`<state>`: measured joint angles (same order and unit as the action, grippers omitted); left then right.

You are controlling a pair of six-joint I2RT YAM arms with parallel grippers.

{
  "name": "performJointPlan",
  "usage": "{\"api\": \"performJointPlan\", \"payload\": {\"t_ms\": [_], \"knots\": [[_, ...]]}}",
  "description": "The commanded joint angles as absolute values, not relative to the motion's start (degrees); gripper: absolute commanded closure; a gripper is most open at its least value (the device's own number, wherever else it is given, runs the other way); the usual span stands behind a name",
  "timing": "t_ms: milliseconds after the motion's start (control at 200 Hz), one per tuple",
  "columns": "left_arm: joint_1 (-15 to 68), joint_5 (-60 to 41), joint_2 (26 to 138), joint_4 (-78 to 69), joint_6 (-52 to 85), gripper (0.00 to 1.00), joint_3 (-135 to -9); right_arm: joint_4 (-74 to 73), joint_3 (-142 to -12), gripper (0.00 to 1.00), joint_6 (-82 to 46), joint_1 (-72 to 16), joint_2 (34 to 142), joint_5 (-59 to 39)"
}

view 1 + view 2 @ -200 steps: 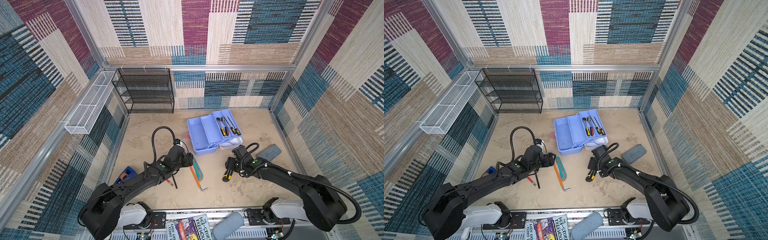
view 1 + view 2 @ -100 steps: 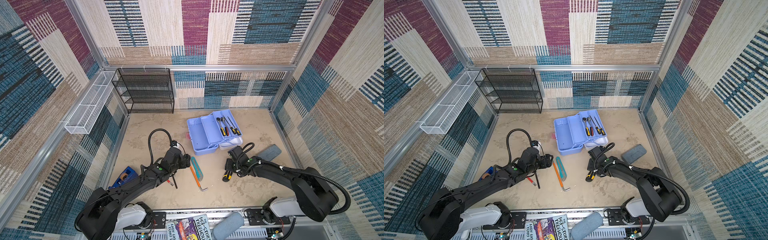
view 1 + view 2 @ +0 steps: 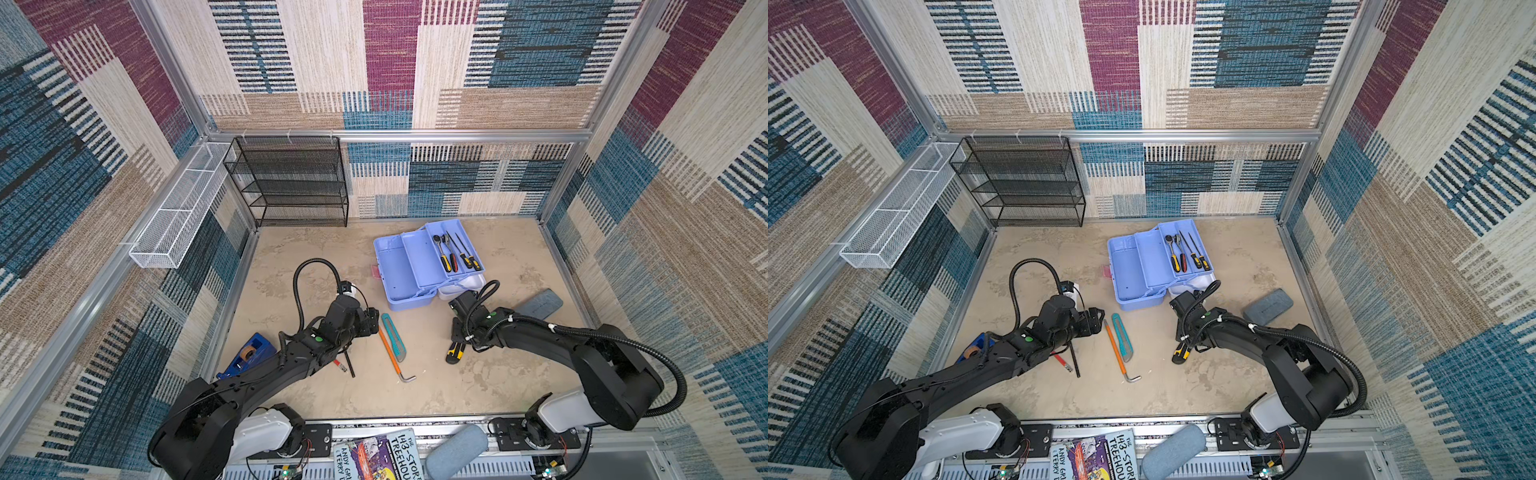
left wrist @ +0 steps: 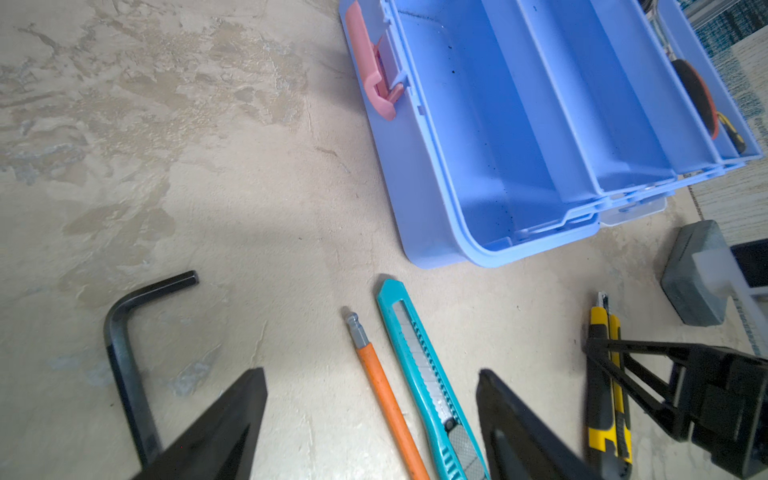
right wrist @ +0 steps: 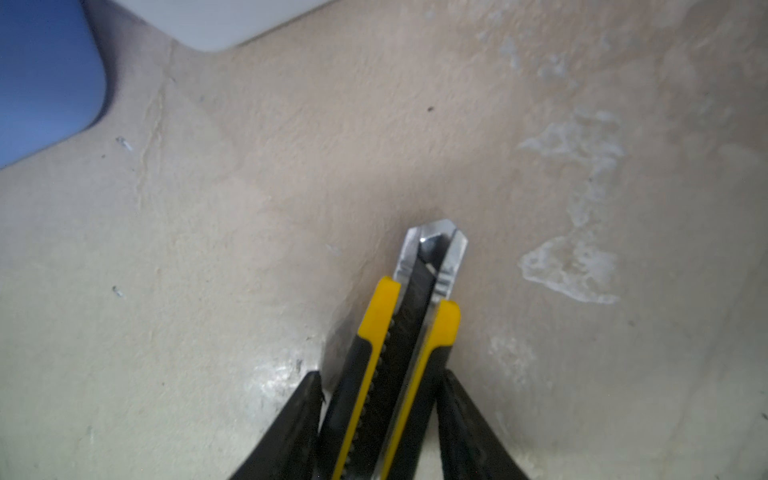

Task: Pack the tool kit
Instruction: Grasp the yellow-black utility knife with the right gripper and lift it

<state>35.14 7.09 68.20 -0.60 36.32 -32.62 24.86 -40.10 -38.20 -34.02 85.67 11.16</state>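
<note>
A dark blue plastic tape dispenser [image 3: 245, 357] sits far left on the beige bench [image 3: 299, 257]. The left claw [image 4: 370, 374] hovers spread wide and grips nothing. Below it a slim orange-handled hex key [image 4: 386, 399] and a teal snap-blade knife [image 4: 424, 374] lie side by side. At the near edge a picture book [image 3: 380, 455] reads "143-STOR… TREEHOU…" and "ANDY GRI…" (cover partly cut off). The lavender-blue plastic tool box [image 3: 399, 282] stands open right of centre, trays fanned out, with yellow-handled tools [image 3: 453, 259] in the farthest tray. Near it, the right claw [image 5: 380, 374] is drawn narrow around a yellow-and-black utility knife [image 5: 399, 353] lying on the bench, its fingers [image 5: 461, 415] seemingly touching both sides. A flat grey pouch [image 3: 540, 302] lies farthest right.
</note>
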Motion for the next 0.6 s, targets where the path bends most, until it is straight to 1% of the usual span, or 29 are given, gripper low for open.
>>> {"api": "performJointPlan", "payload": {"t_ms": [0, 90, 391, 436, 476, 551, 596], "knots": [[34.81, 7.12, 67.81, -1.41, 36.85, 0.17, -32.65, 28.23, -40.12, 0.58, -36.3, -34.03, 87.37, 7.46], [34.72, 7.12, 67.66, -1.08, 36.83, 0.17, -32.7, 27.45, -41.17, 0.63, -34.88, -34.04, 87.62, 7.91], [34.39, 6.99, 67.6, -0.44, 36.83, 0.17, -33.18, 24.2, -42.28, 0.63, -30.61, -34.03, 87.93, 8.6], [34.35, 6.86, 67.72, -0.38, 36.79, 0.17, -33.29, 23.7, -42.33, 0.61, -29.39, -34.02, 87.81, 8.53], [34.36, 6.85, 67.93, -0.24, 36.72, 0.17, -33.55, 23.51, -42.59, 0.57, -28.4, -34.09, 87.59, 8.43], [34.28, 6.65, 68.26, 0.04, 36.72, 0.17, -33.97, 23.2, -42.88, 0.53, -27.25, -34.02, 87.11, 8.08], [34.27, 6.42, 68.54, 0.22, 36.69, 0.17, -34.28, 23.35, -43.0, 0.47, -27.16, -34.06, 86.92, 8.15]]}}
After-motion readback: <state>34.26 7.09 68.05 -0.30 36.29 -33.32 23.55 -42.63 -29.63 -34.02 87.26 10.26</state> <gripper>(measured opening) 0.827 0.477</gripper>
